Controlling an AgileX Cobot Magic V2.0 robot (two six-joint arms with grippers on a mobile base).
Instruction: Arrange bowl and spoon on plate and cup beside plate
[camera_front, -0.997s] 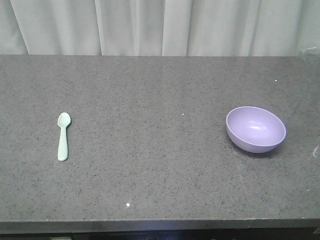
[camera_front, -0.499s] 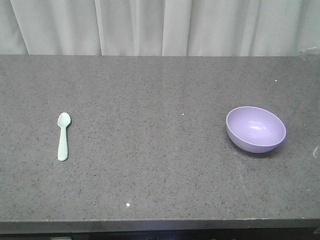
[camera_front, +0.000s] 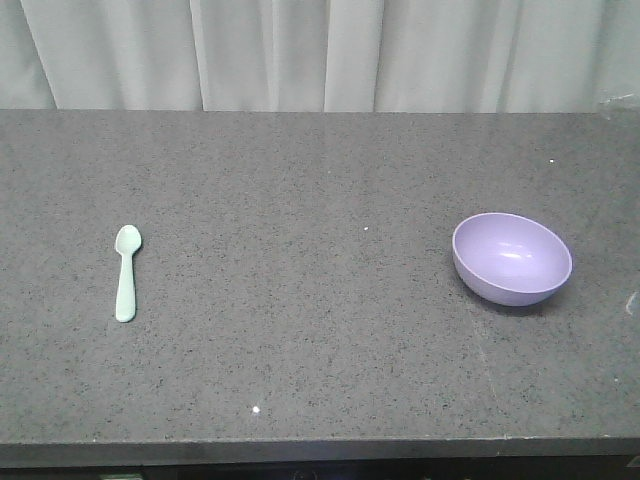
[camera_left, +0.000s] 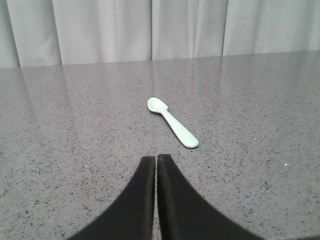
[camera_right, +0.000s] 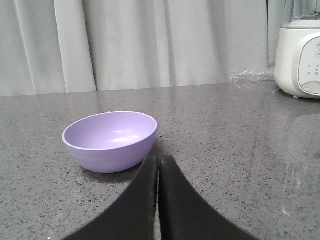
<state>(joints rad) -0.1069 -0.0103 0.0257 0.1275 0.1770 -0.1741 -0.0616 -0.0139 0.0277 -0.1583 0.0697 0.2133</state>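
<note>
End effectors (camera_left: 156, 160) (camera_right: 158, 160) fully closed, holding nothing.

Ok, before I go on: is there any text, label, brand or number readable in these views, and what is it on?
Nothing legible in any view.
On the white appliance: small marks on its front panel, too blurred to read.
On the spoon, the bowl and the counter: no print visible.
</note>
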